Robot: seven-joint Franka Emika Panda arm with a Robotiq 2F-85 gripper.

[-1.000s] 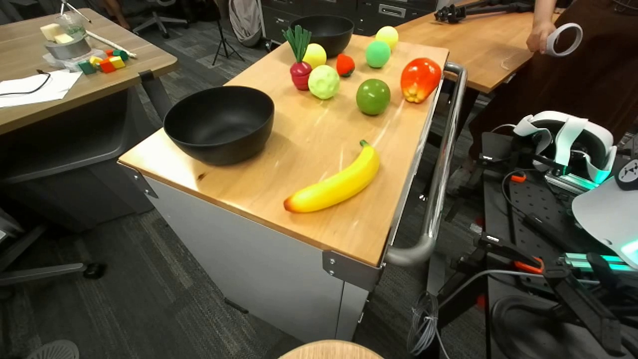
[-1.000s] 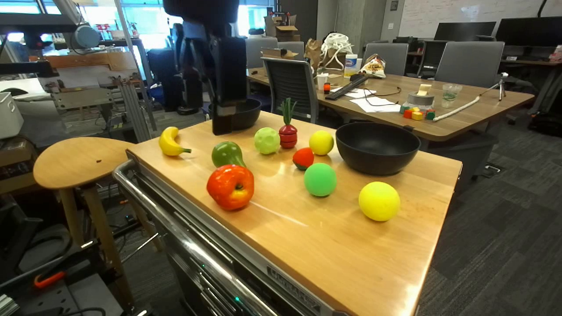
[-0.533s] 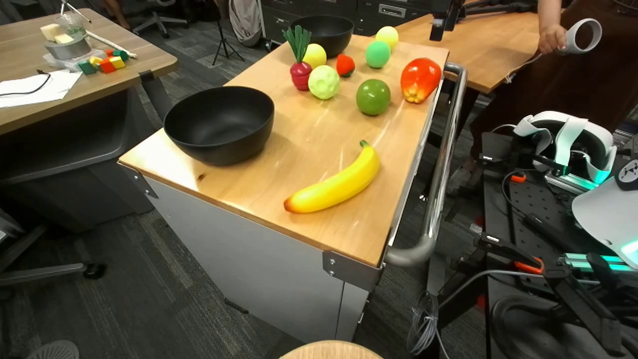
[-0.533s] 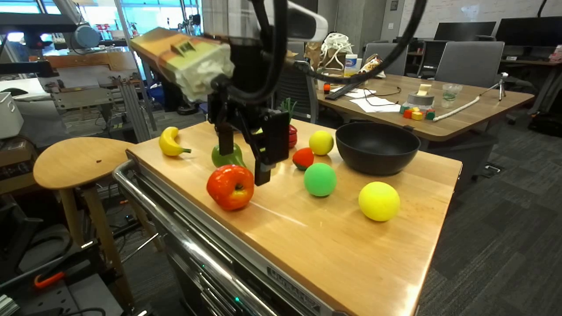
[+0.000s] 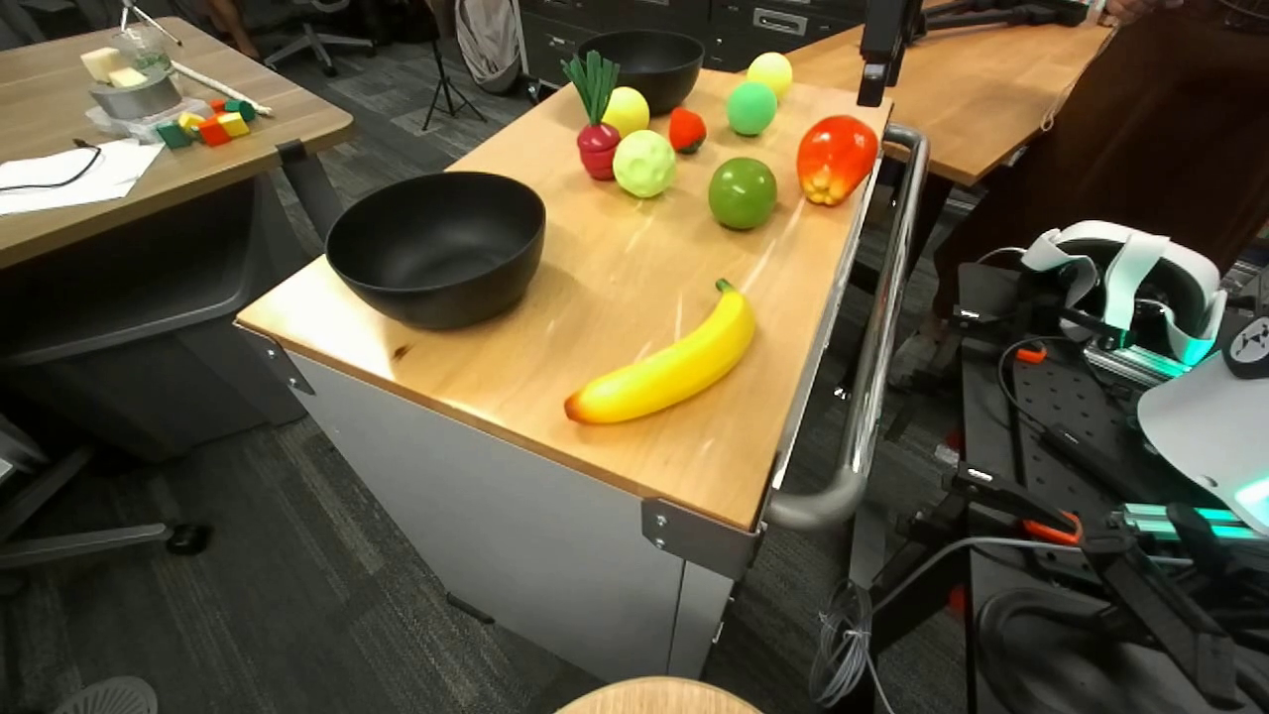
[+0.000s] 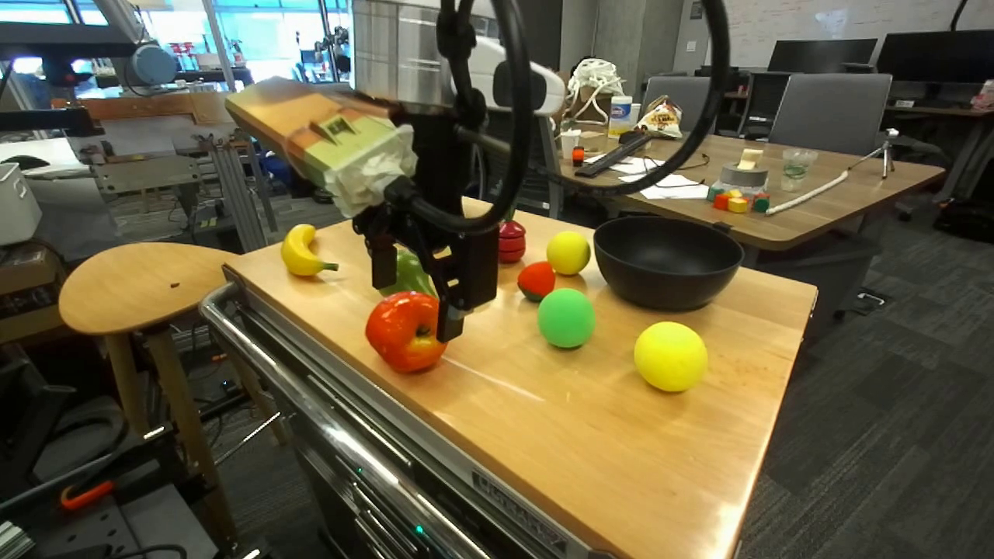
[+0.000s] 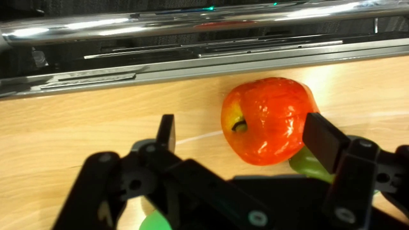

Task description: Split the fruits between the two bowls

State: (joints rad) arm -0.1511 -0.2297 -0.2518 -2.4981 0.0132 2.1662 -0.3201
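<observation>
- Both bowls [image 5: 436,253] [image 6: 668,260] bare; none sorted.
- Left to do: every visible fruit [image 6: 566,318], on desk [image 6: 590,435].
- Pincer [image 7: 241,135] apart, empty, near red apple [image 7: 270,121]: likely first pick.

I had the gripper [image 6: 417,299] pointing down and spread wide. In an exterior view, the wrist [image 6: 547,87] sat above it, a little off to its side. The wrist view gave me both fingers [image 7: 323,141], well apart and facing each other across the gap.

Dark green fruit [image 6: 408,273] partly behind pincer [image 6: 417,301]
</observation>
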